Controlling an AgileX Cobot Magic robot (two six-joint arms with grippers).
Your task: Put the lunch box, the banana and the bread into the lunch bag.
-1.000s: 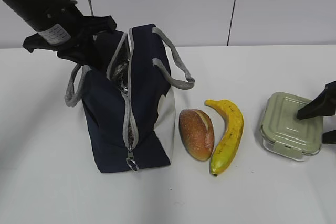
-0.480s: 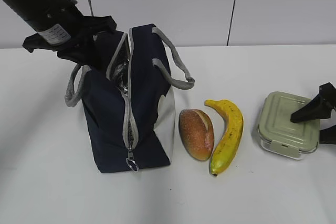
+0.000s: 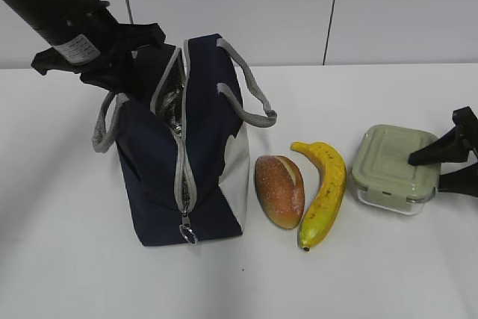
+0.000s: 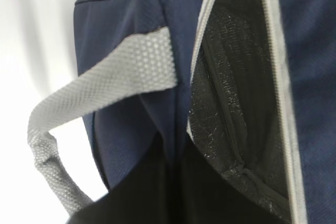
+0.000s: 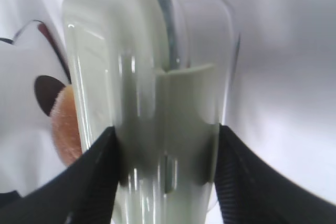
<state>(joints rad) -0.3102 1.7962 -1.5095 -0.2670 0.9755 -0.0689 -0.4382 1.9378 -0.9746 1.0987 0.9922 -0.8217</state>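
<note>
My right gripper (image 5: 167, 177) is clamped on the lunch box (image 3: 391, 168), one black finger (image 5: 89, 182) on top of the lid and the other low against the glass, near the right edge of the table (image 3: 388, 274). In the blurred wrist view the box seems to sit slightly off the surface, though I cannot be sure. The banana (image 3: 323, 190) lies just left of the box, with the bread (image 3: 280, 190) touching its left side. The lunch bag (image 3: 187, 155) stands unzipped toward the left of the table, its silvery lining showing. My left gripper (image 3: 123, 72) is at the bag's far left rim; its jaws are shut.
</note>
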